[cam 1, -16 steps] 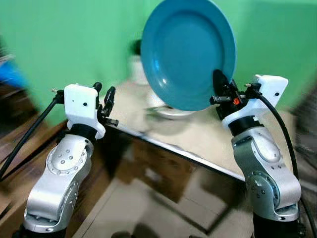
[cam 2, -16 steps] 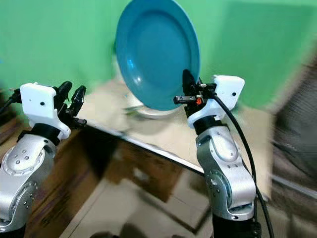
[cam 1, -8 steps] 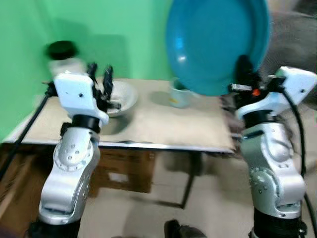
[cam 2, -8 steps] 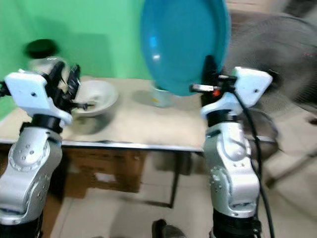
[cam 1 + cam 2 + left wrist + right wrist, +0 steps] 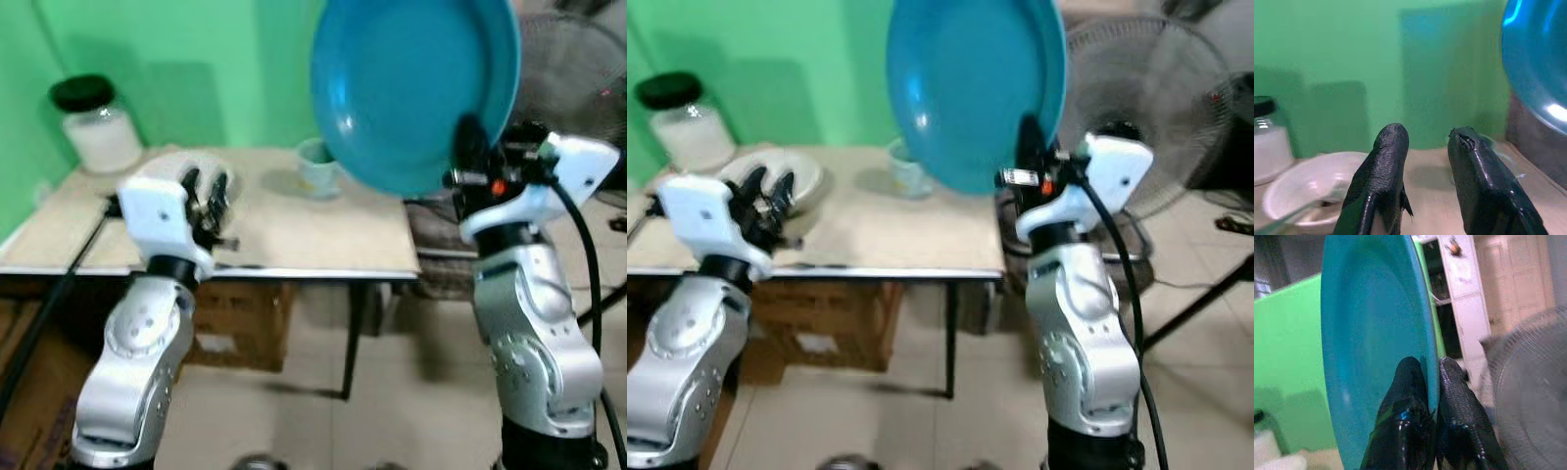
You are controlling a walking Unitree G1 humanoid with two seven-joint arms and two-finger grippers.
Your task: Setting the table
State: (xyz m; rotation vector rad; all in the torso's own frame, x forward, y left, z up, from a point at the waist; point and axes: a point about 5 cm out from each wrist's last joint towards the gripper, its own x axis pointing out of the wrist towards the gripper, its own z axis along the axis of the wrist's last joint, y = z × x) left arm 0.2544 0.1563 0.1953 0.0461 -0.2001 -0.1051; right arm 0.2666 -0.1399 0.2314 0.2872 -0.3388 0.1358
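A large blue plate [image 5: 411, 88] stands upright on edge, high in front of me. My right gripper [image 5: 1431, 369] is shut on the plate's lower rim, one finger on each face. My left gripper [image 5: 1425, 137] is open and holds nothing, raised over the near left part of the beige table [image 5: 294, 235]. On the table behind that gripper sits a white bowl [image 5: 1303, 186] with something clear lying in it. A pale green cup [image 5: 315, 168] stands at the table's back, below the plate.
A glass jar [image 5: 98, 122] with a black lid stands at the table's back left, against the green wall. A cardboard box [image 5: 235, 328] sits under the table. A floor fan [image 5: 1146, 108] stands right of the table, behind my right arm.
The camera has swung and drawn back, so the table now lies square in front. The right gripper still holds the plate upright.
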